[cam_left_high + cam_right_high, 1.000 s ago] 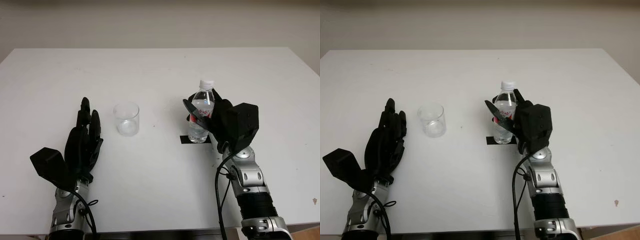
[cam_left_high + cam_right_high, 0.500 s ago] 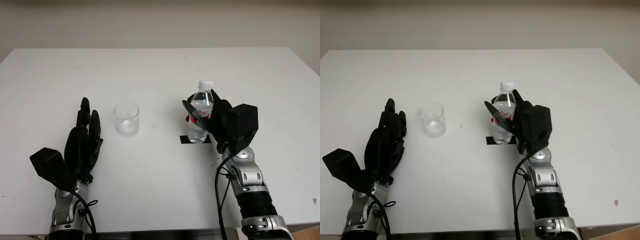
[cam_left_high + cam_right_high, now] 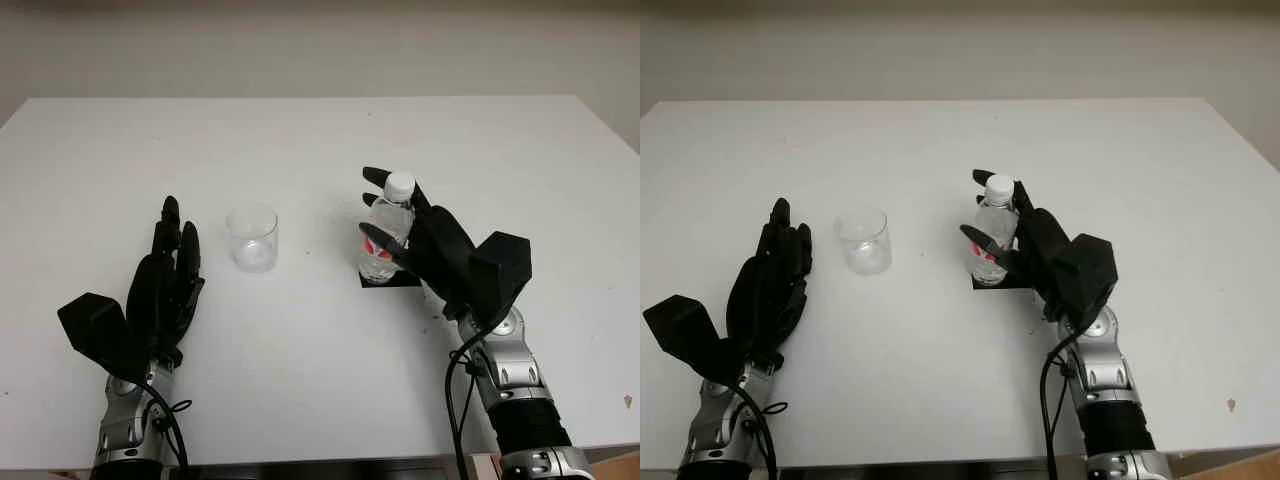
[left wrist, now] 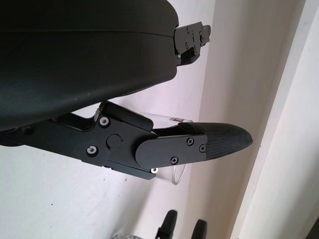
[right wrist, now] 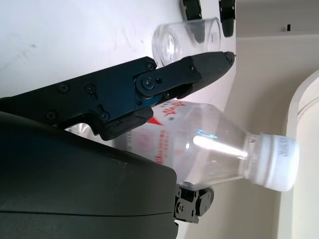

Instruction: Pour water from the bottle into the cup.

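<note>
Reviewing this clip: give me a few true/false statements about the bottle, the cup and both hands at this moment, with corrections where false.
1. The right hand is opening around the bottle. True.
2. The bottle's white cap is off. False: the cap is on the neck.
3. The cup stands upright on the table, between the two hands. True.
4. The left hand holds the cup. False: it is open, beside the cup and apart from it.
5. The bottle is already tipped over the cup. False: it is by the black mark, apart from the cup.

Clear bottle [image 3: 385, 235], white cap [image 3: 399, 185]; clear cup [image 3: 252, 238].
</note>
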Controlling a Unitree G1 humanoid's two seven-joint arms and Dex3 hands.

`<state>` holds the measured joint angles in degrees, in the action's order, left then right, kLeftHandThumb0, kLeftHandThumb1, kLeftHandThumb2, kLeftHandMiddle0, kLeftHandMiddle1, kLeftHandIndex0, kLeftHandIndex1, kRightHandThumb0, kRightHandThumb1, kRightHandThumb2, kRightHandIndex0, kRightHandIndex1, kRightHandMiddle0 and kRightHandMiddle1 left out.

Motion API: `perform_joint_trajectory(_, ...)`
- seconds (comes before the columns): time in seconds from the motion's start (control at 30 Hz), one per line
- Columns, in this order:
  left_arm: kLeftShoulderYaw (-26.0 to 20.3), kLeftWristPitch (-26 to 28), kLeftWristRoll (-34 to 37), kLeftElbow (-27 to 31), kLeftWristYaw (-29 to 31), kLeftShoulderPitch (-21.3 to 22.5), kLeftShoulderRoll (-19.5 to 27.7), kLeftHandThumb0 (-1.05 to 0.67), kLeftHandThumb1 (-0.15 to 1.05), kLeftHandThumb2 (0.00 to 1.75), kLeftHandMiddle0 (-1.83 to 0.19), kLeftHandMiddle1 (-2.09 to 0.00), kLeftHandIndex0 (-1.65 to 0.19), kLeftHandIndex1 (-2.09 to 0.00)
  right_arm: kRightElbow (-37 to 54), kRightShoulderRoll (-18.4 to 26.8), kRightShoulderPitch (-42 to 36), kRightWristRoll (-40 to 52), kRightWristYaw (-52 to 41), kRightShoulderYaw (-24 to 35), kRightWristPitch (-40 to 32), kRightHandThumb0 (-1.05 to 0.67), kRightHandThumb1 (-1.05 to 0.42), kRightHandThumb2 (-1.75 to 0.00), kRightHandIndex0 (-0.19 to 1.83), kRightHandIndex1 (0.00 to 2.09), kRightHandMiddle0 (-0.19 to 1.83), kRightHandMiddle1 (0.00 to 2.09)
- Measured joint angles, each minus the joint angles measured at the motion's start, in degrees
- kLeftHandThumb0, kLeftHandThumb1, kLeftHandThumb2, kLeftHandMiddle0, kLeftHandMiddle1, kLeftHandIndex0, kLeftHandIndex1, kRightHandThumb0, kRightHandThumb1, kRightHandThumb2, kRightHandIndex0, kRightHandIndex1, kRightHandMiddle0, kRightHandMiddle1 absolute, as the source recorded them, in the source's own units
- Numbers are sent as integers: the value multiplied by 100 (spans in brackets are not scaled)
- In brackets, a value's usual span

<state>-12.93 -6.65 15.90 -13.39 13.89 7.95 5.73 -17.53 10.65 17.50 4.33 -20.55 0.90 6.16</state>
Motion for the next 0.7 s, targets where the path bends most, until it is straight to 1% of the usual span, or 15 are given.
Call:
perform_joint_trajectory(0.37,-12,-12,11,-50,46,12,13,-75,105,49,19,-5,18,-5,-29,0,-151,201,-183,29,206,-87,-91,-4,-19,0,-19,0)
perform_joint_trajectory(0.53,-11,-24,4,-56,43,12,14,-75,105,49,19,-5,18,-5,-78,-3,-178,158,-25,29,314,-95,-90,-5,-19,0,-19,0)
perform_joint_trajectory(0.7,-11,-24,9,-61,53,13,14,-75,105,48,19,-5,18,-5,-225,-96,-220,97,288,57,448,-98,-93,-6,-19,0,-19,0)
